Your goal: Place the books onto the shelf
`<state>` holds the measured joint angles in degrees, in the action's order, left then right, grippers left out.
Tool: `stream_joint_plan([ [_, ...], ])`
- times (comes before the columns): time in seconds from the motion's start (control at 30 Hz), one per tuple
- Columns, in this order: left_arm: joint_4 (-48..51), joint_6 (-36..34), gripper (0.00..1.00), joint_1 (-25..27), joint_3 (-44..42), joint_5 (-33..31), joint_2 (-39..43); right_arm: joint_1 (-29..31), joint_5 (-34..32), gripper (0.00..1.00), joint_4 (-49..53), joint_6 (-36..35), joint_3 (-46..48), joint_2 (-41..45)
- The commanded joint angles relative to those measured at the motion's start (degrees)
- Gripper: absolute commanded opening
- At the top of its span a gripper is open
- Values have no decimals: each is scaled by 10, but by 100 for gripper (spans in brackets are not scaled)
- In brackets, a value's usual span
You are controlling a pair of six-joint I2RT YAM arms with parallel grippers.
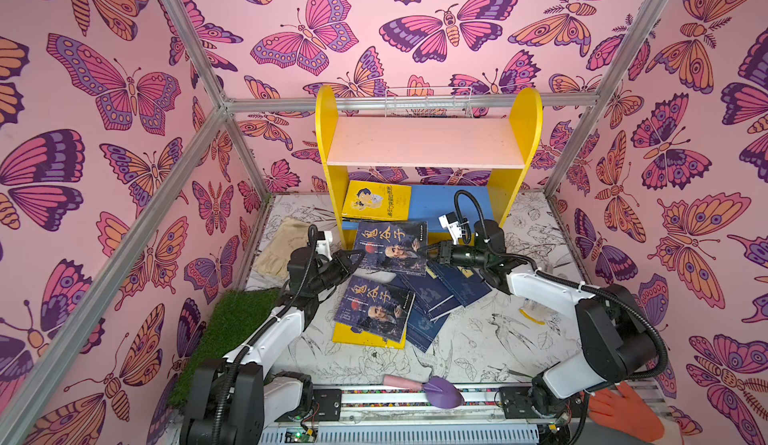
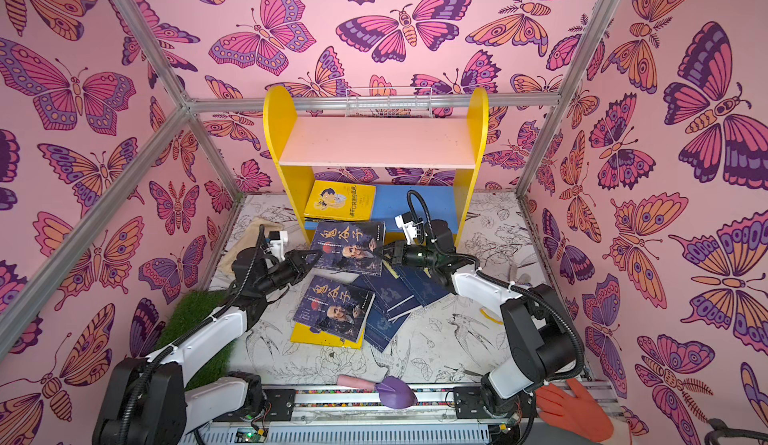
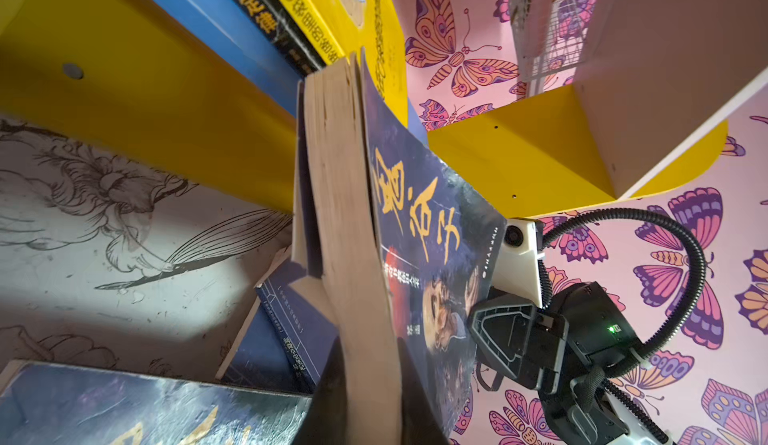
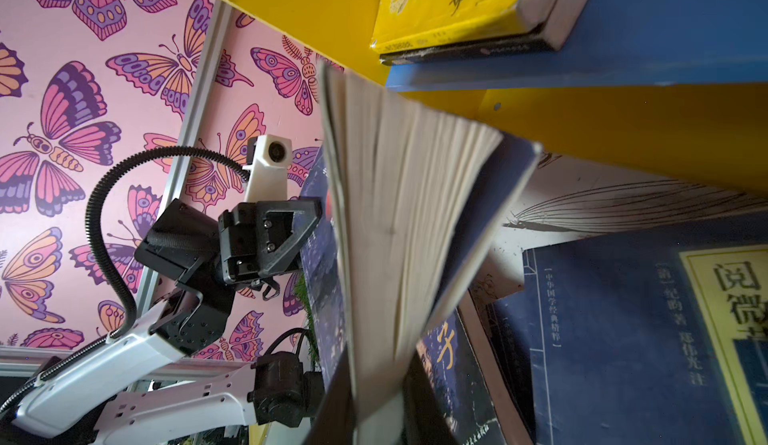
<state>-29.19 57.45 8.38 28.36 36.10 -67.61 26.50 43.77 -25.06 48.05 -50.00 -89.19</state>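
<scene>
Orange glove cut off; L gripper pinches portrait book; R gripper straddles it, grip unclear.

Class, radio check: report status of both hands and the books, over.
Left hand and right hand shut on portrait book, opposite edges. Held before shelf; yellow book lies on blue board. Nothing visibly blocking.

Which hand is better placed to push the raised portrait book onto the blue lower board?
Probably the right hand. It grips the raised portrait book on the side nearest the bare part of the blue lower board. The left hand sits before the yellow side panel and the yellow book.
</scene>
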Motion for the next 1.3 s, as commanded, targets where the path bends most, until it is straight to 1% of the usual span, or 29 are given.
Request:
stream_joint_plan([
  [0.0, -113, 27, 0, 7, -39, 13, 2, -1, -42, 36, -32, -4, -8, 21],
  [0.03, -164, 42, 0, 7, -52, 9, 1, -5, -45, 41, -32, -2, -5, 22],
  [0.13, -271, 80, 0, 6, -78, 5, -15, -10, -42, 46, -34, 4, 5, 24],
  [0.27, -376, 119, 0, 5, -89, -1, -45, -11, -30, 48, -48, 17, 13, 23],
  [0.3, -399, 127, 0, 5, -112, -4, -47, -11, -23, 48, -56, 24, 16, 21],
  [0.33, -420, 133, 0, 5, -115, -7, -69, -11, -15, 48, -65, 30, 20, 19],
  [0.4, -445, 139, 0, 5, -119, -16, -77, -11, 1, 47, -83, 45, 26, 15],
  [0.6, -435, 116, 0, 5, -118, -37, -59, -10, 39, 46, -155, 98, 41, -2],
  [0.63, -424, 110, 0, 5, -115, -41, -39, -10, 42, 45, -161, 102, 44, -3],
  [0.73, -366, 77, 0, 5, -107, -49, -2, -10, 37, 45, -144, 93, 49, 7],
  [0.83, -292, 33, 0, 6, -101, -47, 44, -10, 25, 45, -107, 64, 47, 23],
  [0.87, -268, 20, 0, 5, -86, -46, 57, -10, 23, 45, -99, 59, 45, 25],
  [0.97, -226, -2, 0, 6, -75, -43, 84, -10, 23, 45, -98, 60, 40, 23],
  [1.17, -228, -5, 0, 7, -79, -56, 99, 0, 36, 44, -129, 82, 35, 10],
  [1.27, -242, -5, 0, 6, -81, -63, 101, 3, 41, 45, -134, 84, 34, 14],
])
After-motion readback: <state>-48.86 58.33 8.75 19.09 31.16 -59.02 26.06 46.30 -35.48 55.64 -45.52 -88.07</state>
